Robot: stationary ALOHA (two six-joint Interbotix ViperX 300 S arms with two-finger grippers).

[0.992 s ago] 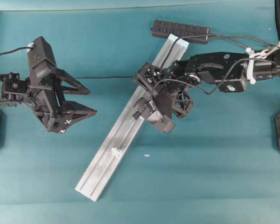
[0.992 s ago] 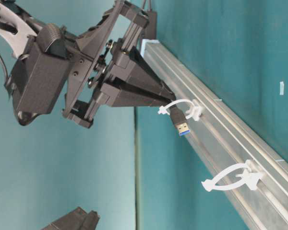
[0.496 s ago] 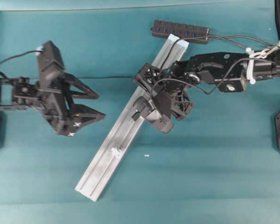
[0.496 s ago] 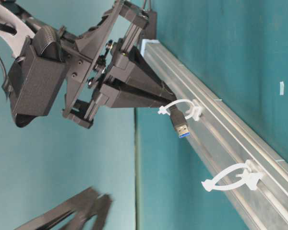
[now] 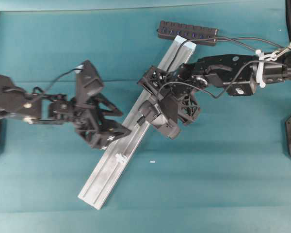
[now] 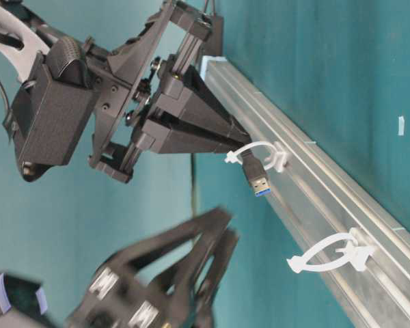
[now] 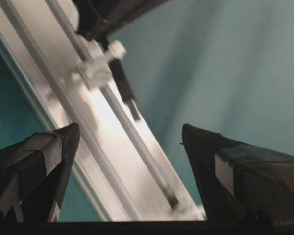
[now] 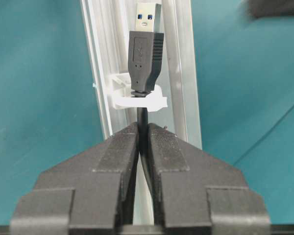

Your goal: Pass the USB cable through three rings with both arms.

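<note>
Cable axis: the thin black USB cable point(image 8: 145, 68) lies lengthwise along the long silver aluminium rail point(image 5: 111, 160); in the right wrist view its plug points straight away from the camera, metal tip foremost.
Cable place: the plug has gone through one small white plastic ring point(image 8: 137, 100) clipped to the rail; the ring sits at the collar where plug meets cord.
Cable look: a slim black moulded plug bearing a USB mark, with a silver tip that shows blue inside in the table-level view point(image 6: 261, 184).
Right claw: the black right claw point(image 8: 143, 132) is clenched on the cord just behind the ring.
Left claw: the black left claw point(image 5: 120, 121), with pointed triangular fingers, stands released and wide apart, its tips at the rail's edge.
Overhead view only: the rail runs diagonally over the teal table point(image 5: 223, 179), the black bar-shaped hub with blue ports point(image 5: 187, 32) near its upper end; another white ring point(image 5: 120, 158) sits lower on the rail.
Table-level view only: the plug juts beyond the ring, angled off the rail; a second ring point(image 6: 328, 258) stands further along, unthreaded.
Left wrist view only: ring and plug point(image 7: 122, 83) seen blurred between the spread fingers point(image 7: 44, 161).
</note>
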